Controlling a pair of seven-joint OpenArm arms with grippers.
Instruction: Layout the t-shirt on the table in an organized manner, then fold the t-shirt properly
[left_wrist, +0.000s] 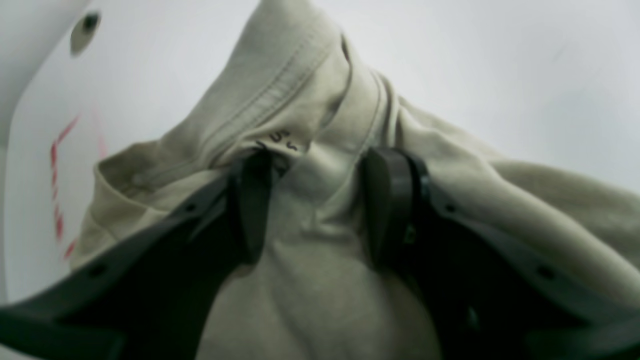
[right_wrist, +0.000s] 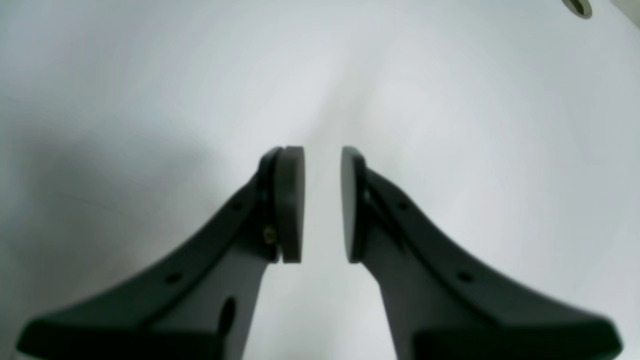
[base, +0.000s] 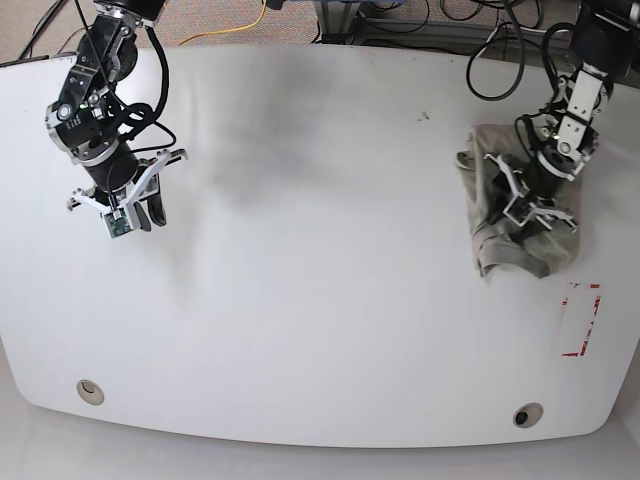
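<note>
The pale sage t-shirt (base: 515, 225) lies crumpled in a heap at the right side of the white table (base: 320, 300). My left gripper (base: 518, 200) is down on the heap. In the left wrist view its jaws (left_wrist: 320, 170) hold a bunched fold of the t-shirt (left_wrist: 310, 280) just below the ribbed collar, where small dark print (left_wrist: 282, 140) shows. My right gripper (base: 132, 212) hovers over bare table at the far left. In the right wrist view it (right_wrist: 322, 160) is empty, with a narrow gap between its pads.
A red tape rectangle (base: 580, 320) is marked just in front of the heap and also shows in the left wrist view (left_wrist: 57, 190). Metal grommets (base: 90, 391) (base: 527, 414) sit near the front edge. Cables lie behind the table's far edge.
</note>
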